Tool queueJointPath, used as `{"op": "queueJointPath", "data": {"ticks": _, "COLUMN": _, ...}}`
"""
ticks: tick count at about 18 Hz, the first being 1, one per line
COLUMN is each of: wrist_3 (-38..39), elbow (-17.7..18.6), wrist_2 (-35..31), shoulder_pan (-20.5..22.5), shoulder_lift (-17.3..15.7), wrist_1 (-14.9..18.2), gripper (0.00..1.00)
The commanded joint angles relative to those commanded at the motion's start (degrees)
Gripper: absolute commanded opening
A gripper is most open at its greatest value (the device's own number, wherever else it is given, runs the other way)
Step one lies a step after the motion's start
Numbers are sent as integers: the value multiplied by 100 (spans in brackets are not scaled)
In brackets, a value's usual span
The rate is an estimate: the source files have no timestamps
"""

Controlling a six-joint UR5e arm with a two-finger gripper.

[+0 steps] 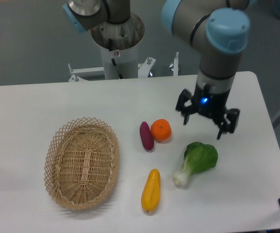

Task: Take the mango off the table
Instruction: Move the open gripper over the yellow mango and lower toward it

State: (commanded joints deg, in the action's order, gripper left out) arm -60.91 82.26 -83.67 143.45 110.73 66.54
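Hovering fingers [204,127] spread wide; mango [151,190] untouched.

The setting is a robotics laboratory, indicated by an industrial arm [213,43] on a metal pedestal [118,48] bolted behind the white table [33,111], a plain grey floor beyond the table, and replica produce beside a wicker basket [82,162].

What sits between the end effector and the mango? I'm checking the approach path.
The bok choy lies on the table roughly between the open end effector and the mango. The end effector looks raised above it, so a descent from overhead seems unobstructed.
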Motion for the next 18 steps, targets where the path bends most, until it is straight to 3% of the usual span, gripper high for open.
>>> {"op": "queueJointPath", "data": {"ticks": 2, "wrist_3": 175, "elbow": 88, "wrist_2": -9, "shoulder_pan": -123, "shoulder_lift": 158, "wrist_1": -79, "gripper": 100}}
{"op": "queueJointPath", "data": {"ticks": 4, "wrist_3": 840, "elbow": 158, "wrist_2": 0, "shoulder_pan": -247, "shoulder_lift": 325, "wrist_1": -185, "gripper": 100}}
{"op": "queueJointPath", "data": {"ticks": 9, "wrist_3": 1958, "elbow": 194, "wrist_2": 53, "shoulder_pan": -414, "shoulder_lift": 738, "wrist_1": -1081, "gripper": 100}}
{"op": "queueJointPath", "data": {"ticks": 15, "wrist_3": 2110, "elbow": 176, "wrist_2": 35, "shoulder_pan": -572, "shoulder_lift": 1240, "wrist_1": -1854, "gripper": 100}}
{"op": "queueJointPath", "data": {"ticks": 18, "wrist_3": 2398, "elbow": 185, "wrist_2": 17, "shoulder_pan": -634, "shoulder_lift": 1284, "wrist_1": -2013, "gripper": 100}}
